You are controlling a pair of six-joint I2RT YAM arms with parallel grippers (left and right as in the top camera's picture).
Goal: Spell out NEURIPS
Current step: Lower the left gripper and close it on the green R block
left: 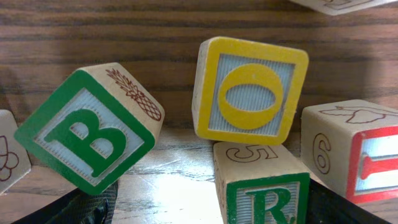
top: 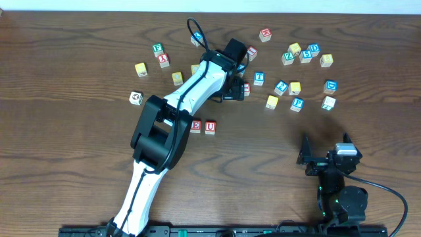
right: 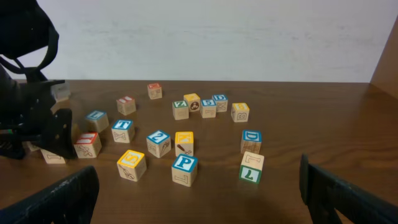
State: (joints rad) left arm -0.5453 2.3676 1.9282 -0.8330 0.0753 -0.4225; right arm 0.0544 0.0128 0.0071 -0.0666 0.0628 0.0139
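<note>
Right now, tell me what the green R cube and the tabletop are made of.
The green-lettered R cube looks like pale wood, grain faintly visible, with painted letter and border. The dark brown tabletop: wood or wood-look laminate, streaked grain, slight sheen.

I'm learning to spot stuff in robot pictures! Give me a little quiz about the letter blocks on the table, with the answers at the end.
1. True or false: the U block sits right next to the E block.
2. In the left wrist view, what colour is the letter on the R block? A green, B blue, C yellow.
3. Fill in: the ___ arm stretches far out across the table among the blocks.
Key: 1 true. 2 A. 3 left: the left arm reaches out, while the right arm stays back near the front edge.
</note>
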